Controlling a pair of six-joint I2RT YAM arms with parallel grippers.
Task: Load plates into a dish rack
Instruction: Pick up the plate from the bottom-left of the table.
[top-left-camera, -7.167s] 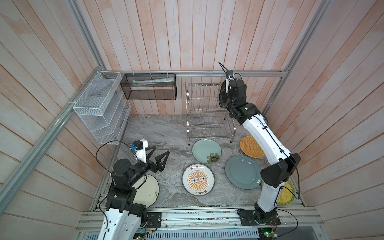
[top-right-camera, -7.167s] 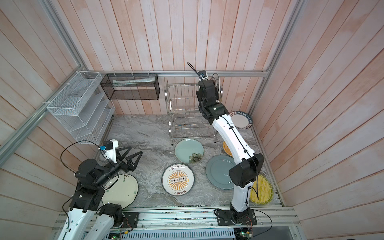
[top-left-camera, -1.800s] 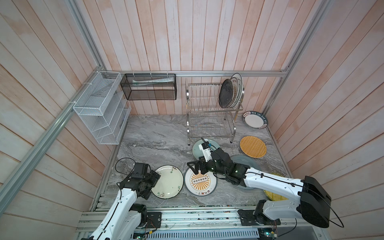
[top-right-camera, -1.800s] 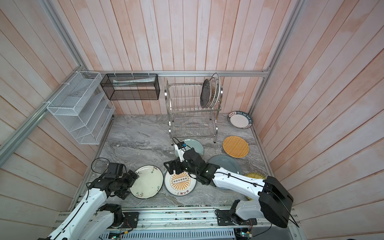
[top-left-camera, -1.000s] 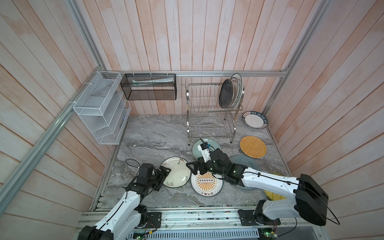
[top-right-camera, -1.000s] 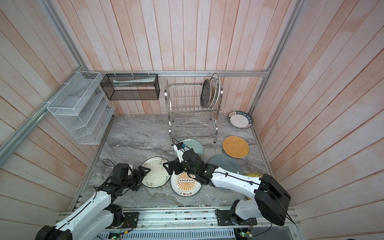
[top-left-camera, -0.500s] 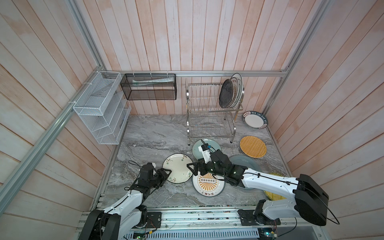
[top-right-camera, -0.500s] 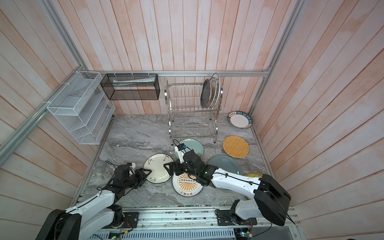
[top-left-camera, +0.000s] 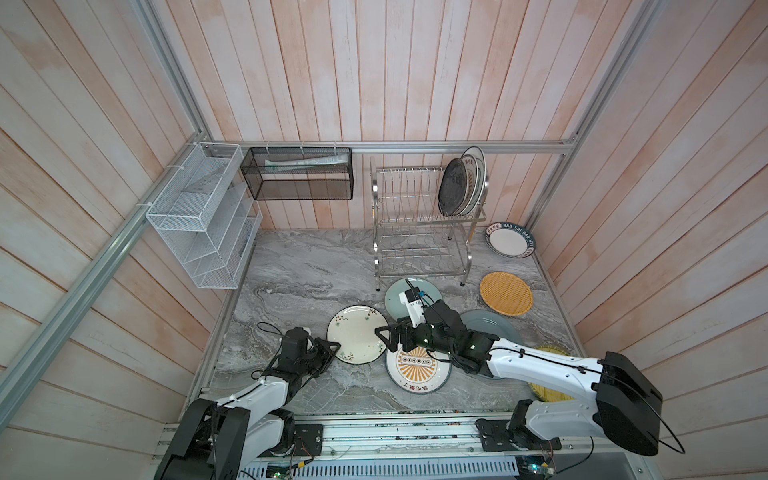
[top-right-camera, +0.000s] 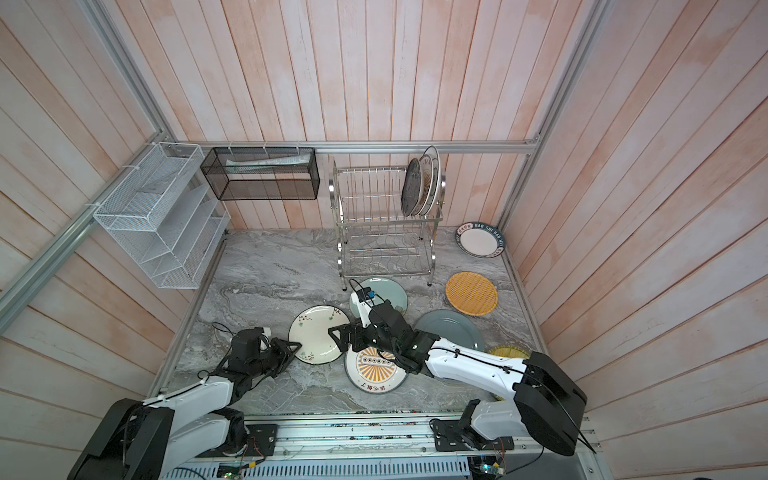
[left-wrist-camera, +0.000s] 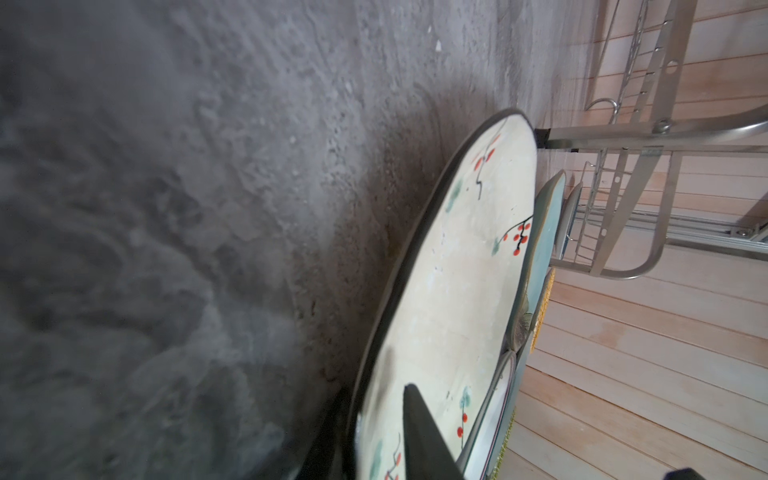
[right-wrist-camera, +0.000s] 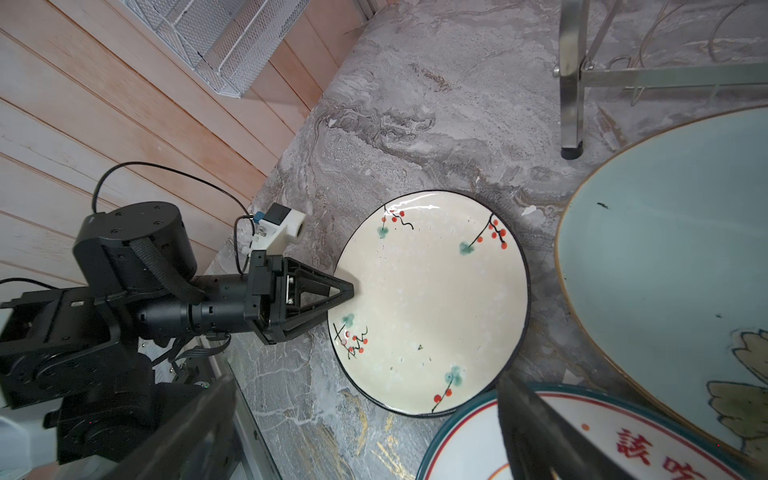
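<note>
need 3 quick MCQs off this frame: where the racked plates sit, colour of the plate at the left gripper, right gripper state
1. The racked plates sit in which tier of the dish rack? A upper; B lower; C both.
2. The plate at the left gripper is: A glossy black; B cream with red berries; C woven orange.
3. The right gripper is: A shut on a plate; B shut on nothing; C open, holding nothing.
Key: 1A, all three stand upright up top; 2B, it grips the rim of the cream plate; 3C, jaws spread wide in both top views.
</note>
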